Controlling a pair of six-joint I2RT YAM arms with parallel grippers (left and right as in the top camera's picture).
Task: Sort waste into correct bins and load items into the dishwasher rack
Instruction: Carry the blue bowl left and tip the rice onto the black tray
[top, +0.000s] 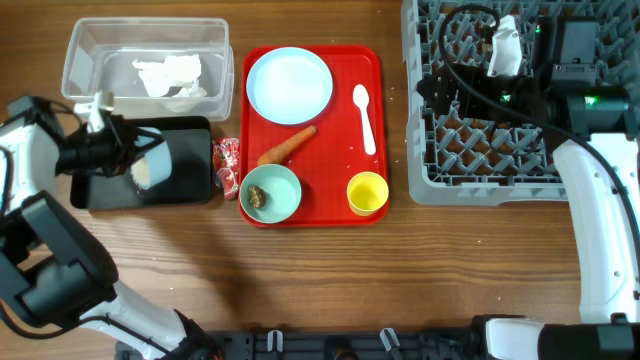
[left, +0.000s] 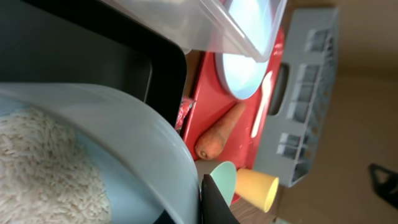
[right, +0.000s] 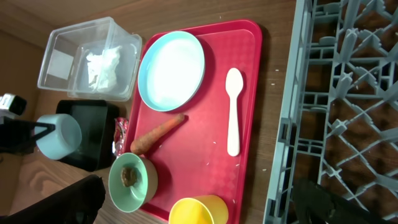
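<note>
The left pincer (top: 122, 152) is clamped on the rim of a light-blue bowl (top: 155, 165), held tipped on its side over the black tray (top: 190, 188) — white rice (left: 43, 168) is heaped inside it. Behind the black tray stands the clear tub (top: 82, 60), with the crumpled napkin (top: 170, 75) in it. The red wrapper (top: 227, 165) lies on the counter (top: 320, 290), between the black tray and the red tray (top: 335, 150). On the red tray are the plate (top: 290, 83), the carrot (top: 288, 145), the white spoon (top: 365, 118), the yellow cup (top: 367, 193) and the second bowl (top: 270, 192), which holds a brown lump (right: 129, 176). The right pincer (top: 445, 92) hangs over the dishwasher rack (top: 500, 150) — its fingers (right: 62, 202) are spread wide, holding nothing.
</note>
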